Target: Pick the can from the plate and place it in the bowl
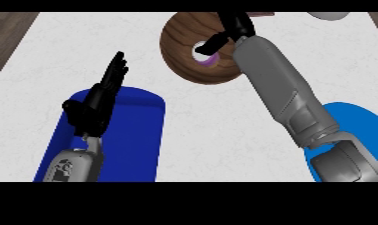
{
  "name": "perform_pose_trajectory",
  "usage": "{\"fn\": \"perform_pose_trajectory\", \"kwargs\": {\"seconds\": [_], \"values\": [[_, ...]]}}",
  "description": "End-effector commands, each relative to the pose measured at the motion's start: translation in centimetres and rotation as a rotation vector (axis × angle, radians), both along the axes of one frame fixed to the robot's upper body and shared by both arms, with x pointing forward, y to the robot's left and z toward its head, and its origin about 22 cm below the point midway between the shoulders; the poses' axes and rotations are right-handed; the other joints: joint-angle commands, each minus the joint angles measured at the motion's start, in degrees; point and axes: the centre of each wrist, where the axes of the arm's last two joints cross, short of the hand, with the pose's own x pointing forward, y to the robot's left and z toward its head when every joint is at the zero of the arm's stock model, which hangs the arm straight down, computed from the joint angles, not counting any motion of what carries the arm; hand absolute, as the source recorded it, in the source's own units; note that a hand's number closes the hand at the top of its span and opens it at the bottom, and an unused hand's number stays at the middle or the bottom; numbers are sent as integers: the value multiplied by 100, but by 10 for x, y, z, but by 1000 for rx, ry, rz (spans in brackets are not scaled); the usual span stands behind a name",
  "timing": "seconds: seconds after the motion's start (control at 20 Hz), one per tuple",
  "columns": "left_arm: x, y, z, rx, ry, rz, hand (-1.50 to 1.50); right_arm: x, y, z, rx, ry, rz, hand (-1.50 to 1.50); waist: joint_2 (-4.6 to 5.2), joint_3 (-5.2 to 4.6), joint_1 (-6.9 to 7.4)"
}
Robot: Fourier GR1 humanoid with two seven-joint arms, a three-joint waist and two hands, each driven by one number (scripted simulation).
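Observation:
The can (204, 58), with a white top and purple side, lies tilted inside a brown wooden round dish (184, 44) at the back centre of the counter. My right hand (235, 25) reaches over the dish from the right, fingers curled, and its thumb lies across the can's top. Part of the can is hidden by the thumb. My left hand (100, 99) rests at the left with fingers straight and pointing up, holding nothing.
A tall blue vessel (133, 139) stands at the front left, under my left hand. A blue round dish (354, 119) shows at the right edge, partly behind my right forearm. A white object (328, 15) sits at the back right.

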Motion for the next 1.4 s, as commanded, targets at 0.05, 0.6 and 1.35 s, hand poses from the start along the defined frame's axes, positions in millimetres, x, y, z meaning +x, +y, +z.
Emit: {"fn": "perform_pose_trajectory", "kwargs": {"seconds": [0.05, 0.6, 1.35], "values": [[-3, 2, 0, 6, 3, 6, 0, 3, -2, 9, 191, -96, 11, -150, -13, 1, 1], [2, 12, 18, -12, 19, 38, 0, 15, -47, 46, 446, -50, -43, -150, -100, -1, -197], [6, 2, -4, 7, -3, 43, 0, -7, -141, 3, 542, 46, 102, -150, -90, -3, -230]]}}
